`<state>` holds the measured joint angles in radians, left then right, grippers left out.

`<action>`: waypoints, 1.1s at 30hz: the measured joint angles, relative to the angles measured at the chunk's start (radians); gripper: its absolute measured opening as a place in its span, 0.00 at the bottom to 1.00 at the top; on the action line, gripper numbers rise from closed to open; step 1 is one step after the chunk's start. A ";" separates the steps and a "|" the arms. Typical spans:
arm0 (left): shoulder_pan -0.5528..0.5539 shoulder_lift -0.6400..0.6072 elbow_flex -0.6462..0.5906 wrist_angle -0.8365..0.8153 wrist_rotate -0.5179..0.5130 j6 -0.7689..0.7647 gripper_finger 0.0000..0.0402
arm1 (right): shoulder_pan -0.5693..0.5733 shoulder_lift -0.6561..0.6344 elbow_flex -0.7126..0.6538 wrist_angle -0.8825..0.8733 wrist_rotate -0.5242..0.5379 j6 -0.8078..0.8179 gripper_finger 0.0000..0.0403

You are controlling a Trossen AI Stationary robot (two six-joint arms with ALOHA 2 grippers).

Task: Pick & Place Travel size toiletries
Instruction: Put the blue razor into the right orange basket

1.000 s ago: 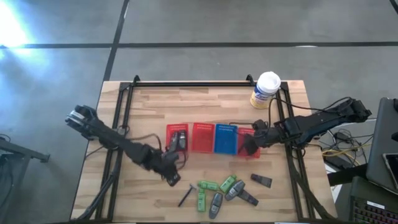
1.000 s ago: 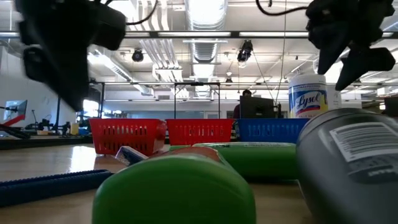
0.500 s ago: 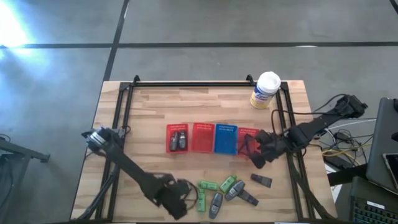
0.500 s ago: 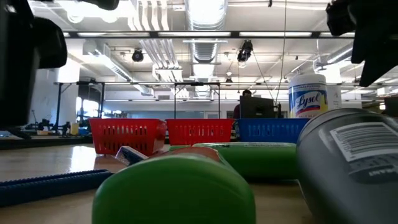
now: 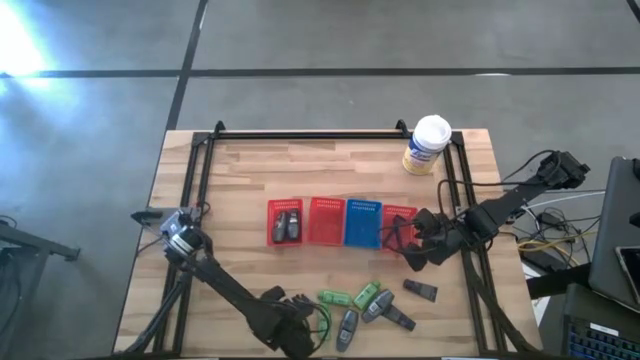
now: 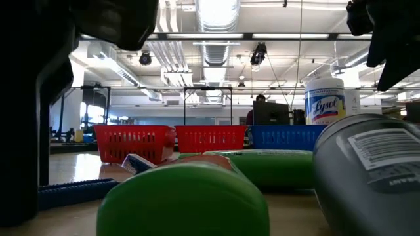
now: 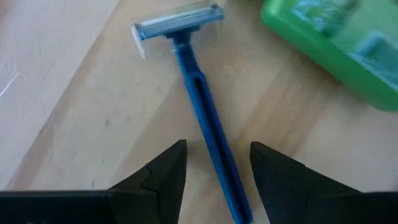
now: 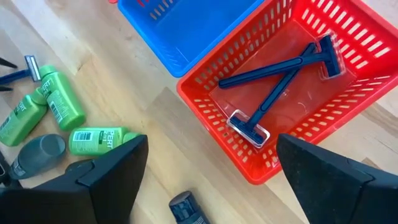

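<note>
A blue razor (image 7: 196, 93) lies flat on the table near its near edge, with its head away from my left gripper (image 7: 216, 158). That gripper is open and low over the razor (image 5: 290, 335), one finger on each side of the handle without touching it. My right gripper (image 8: 211, 165) is open and empty above the rightmost red basket (image 8: 205, 109), which holds two blue razors (image 8: 280, 81). Green bottles (image 5: 335, 298), grey-silver tubes (image 5: 346, 328) and black pieces (image 5: 420, 290) lie on the table by the near edge. The left red basket (image 5: 284, 222) holds two grey items.
Four mesh baskets stand in a row mid-table: red, red (image 5: 327, 221), blue (image 5: 363, 223), red. A white-lidded yellow canister (image 5: 427, 145) stands at the far right. A green bottle (image 7: 329, 50) lies close beside the razor's head. A black frame rail (image 5: 330, 135) borders the table.
My left gripper has gone from beside the left red basket toward the table's near edge and down over the blue razor, which has not moved. My right gripper has shifted a little toward the near edge, beside the rightmost red basket.
</note>
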<state>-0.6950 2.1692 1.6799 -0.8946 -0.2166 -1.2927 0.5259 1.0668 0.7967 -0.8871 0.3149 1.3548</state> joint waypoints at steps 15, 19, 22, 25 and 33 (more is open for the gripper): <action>0.008 0.005 -0.065 0.019 0.012 0.099 0.06 | 0.000 0.000 0.000 0.001 0.000 0.000 0.77; 0.011 0.000 -0.070 0.029 0.012 0.104 0.05 | 0.000 0.000 -0.001 0.002 0.000 0.003 0.75; 0.018 -0.020 -0.074 0.047 0.008 0.124 0.05 | 0.000 0.000 -0.001 0.008 -0.003 0.003 0.74; 0.026 -0.053 -0.086 0.055 -0.007 0.135 0.05 | 0.000 0.000 0.003 0.012 -0.005 0.003 0.73; 0.045 -0.238 -0.208 0.075 -0.127 0.091 0.05 | 0.000 0.000 0.022 0.109 -0.008 -0.055 0.69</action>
<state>-0.6498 1.9311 1.4718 -0.8195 -0.3435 -1.2016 0.5255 1.0668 0.8186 -0.7782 0.3064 1.2995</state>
